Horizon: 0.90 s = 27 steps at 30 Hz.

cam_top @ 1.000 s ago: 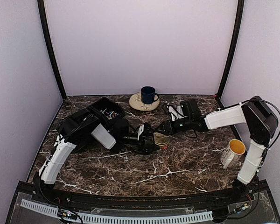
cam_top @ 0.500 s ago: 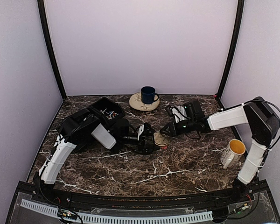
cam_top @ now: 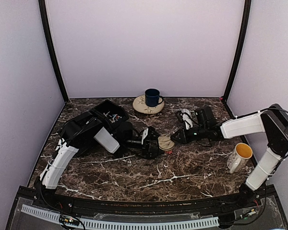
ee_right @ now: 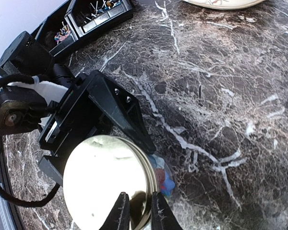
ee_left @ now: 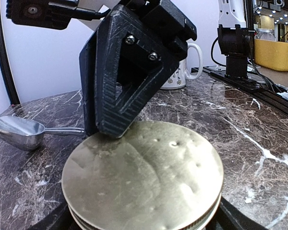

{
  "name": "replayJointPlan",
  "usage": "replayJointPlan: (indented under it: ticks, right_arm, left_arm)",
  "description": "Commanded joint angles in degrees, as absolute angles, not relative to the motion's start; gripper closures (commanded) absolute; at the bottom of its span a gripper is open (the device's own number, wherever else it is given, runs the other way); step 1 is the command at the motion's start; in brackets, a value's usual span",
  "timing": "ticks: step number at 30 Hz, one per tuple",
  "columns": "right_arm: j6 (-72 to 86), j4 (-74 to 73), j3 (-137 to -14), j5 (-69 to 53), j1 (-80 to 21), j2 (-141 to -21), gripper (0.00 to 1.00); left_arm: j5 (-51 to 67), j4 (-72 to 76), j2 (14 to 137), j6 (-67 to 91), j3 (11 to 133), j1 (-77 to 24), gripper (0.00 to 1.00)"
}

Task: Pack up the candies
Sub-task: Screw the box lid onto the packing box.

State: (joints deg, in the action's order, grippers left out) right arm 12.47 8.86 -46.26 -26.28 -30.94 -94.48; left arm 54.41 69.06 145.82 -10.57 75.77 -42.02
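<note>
The candies [ee_right: 164, 181] that can be seen up close are a few red and blue pieces inside a clear jar [ee_right: 167, 178], showing just past the 4 o'clock edge of the gold lid [ee_right: 105, 182] that lies on its mouth. The jar is near the middle of the counter [cam_top: 182, 177]. More of them lie in the compartments of the black tray [cam_top: 105, 103], at 10 o'clock from the jar near the back left.

The left gripper [cam_top: 158, 146] reaches in from 9 o'clock with its jaws spread wide to either side of the jar and clamped on it. The right gripper [ee_right: 140, 211] comes in from 3 o'clock. Its fingertips stand nearly together with a narrow gap, right at the lid's rim. I cannot tell whether they pinch the rim or only rest against it.

A metal scoop [ee_left: 19, 132] lies on the counter beyond the lid. At 12 o'clock from the jar, by the back wall, a blue mug [cam_top: 152, 97] stands on a patterned plate [cam_top: 140, 106]. At 3 to 4 o'clock, well apart, a white mug [cam_top: 240, 155] with a yellow inside stands beside the right arm.
</note>
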Motion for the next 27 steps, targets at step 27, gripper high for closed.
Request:
replayJointPlan:
  ticks: [27]
  right_arm:
    - [7.1, -5.3, -50.5, -14.3, -40.9, -79.3, 0.82]
  left_arm:
    - [52.2, 54.8, 155.2, -15.2, 72.2, -42.4, 0.28]
